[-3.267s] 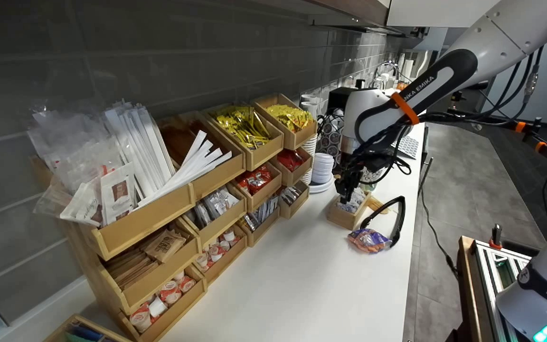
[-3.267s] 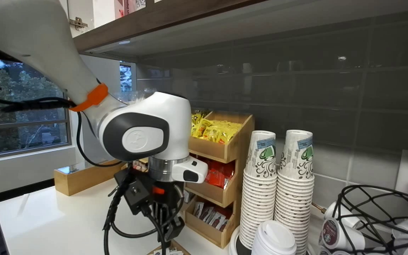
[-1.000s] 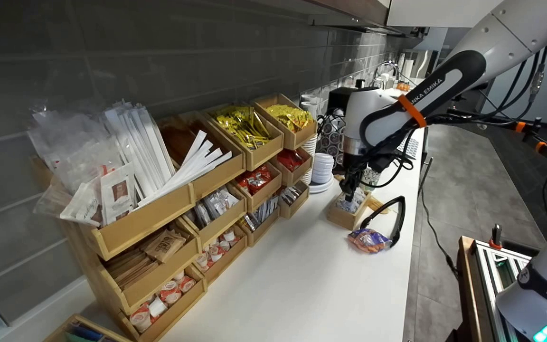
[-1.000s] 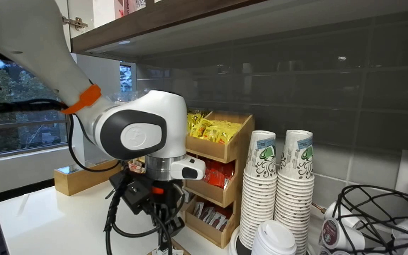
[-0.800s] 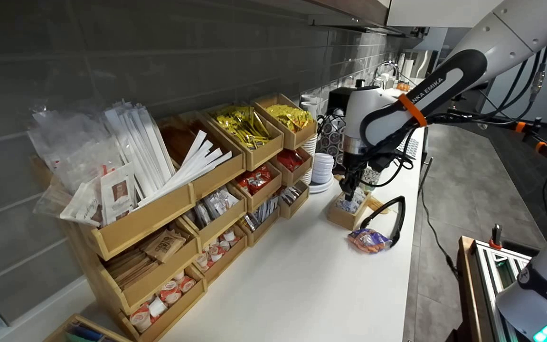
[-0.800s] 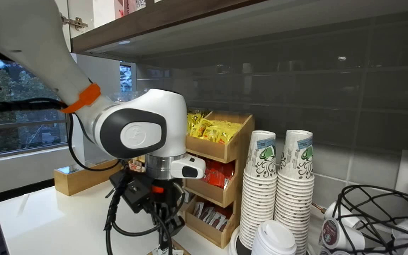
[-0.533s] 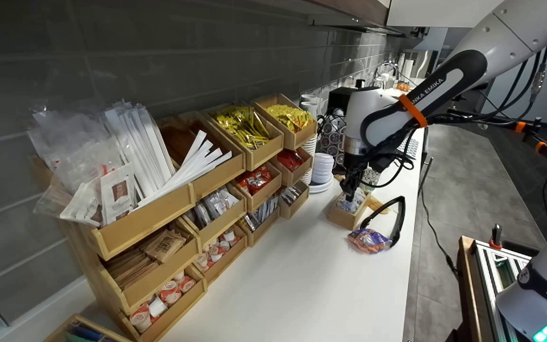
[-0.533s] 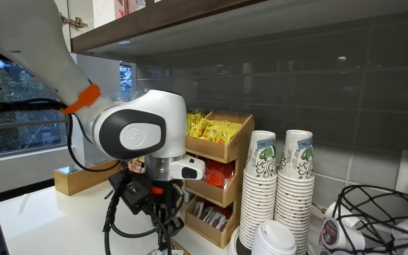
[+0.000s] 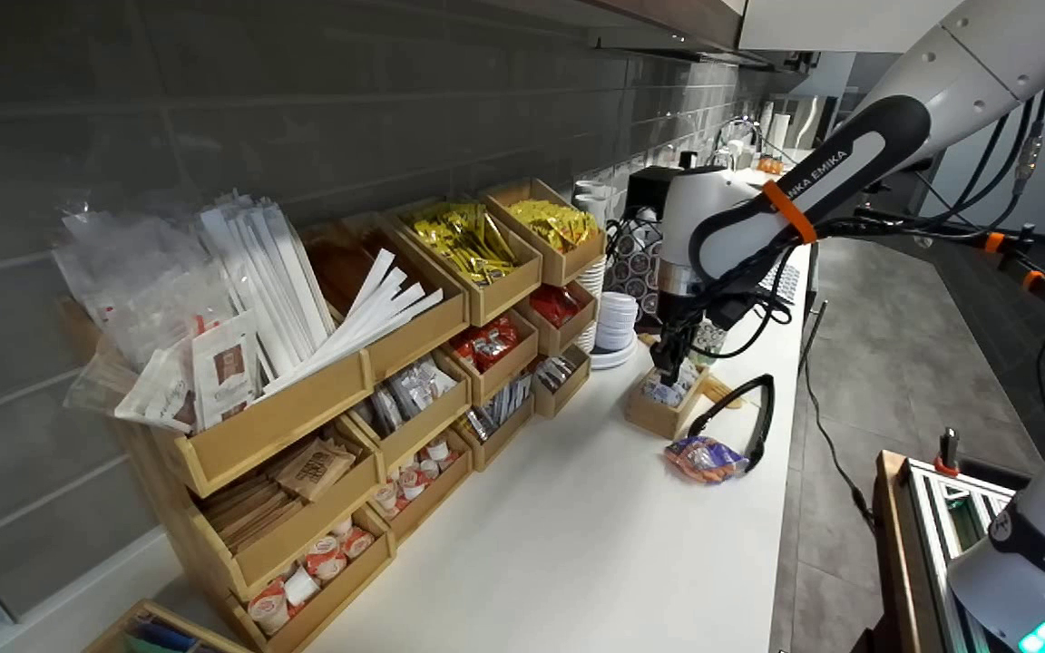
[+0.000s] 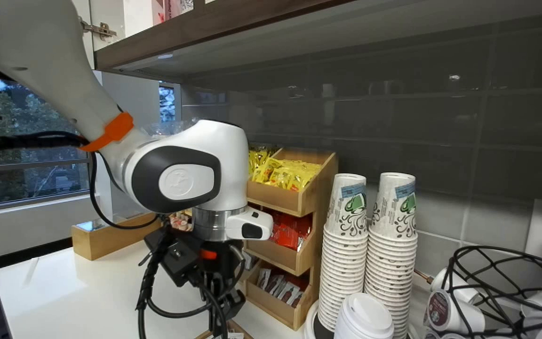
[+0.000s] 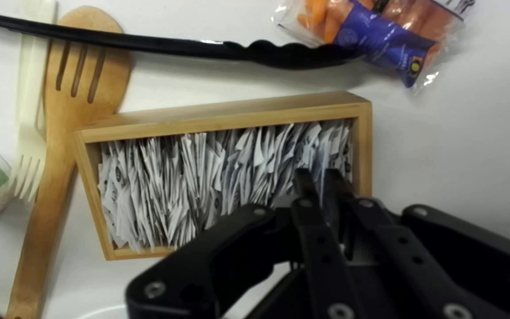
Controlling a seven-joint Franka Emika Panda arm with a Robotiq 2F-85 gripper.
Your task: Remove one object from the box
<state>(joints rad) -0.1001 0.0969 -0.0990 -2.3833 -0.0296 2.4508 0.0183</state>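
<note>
In the wrist view the box [image 11: 224,116] sits mid-frame, full of white packets [image 11: 162,186] standing on edge. The gripper [image 11: 319,175] comes in from the lower right, its tips at the packets near the box's right end. Its jaws stand close together; whether they pinch a packet I cannot tell. A wooden fork [image 11: 59,173] and a pale fork [image 11: 28,119] lie at the left, a carrot bag [image 11: 370,31] at the upper right.
</note>
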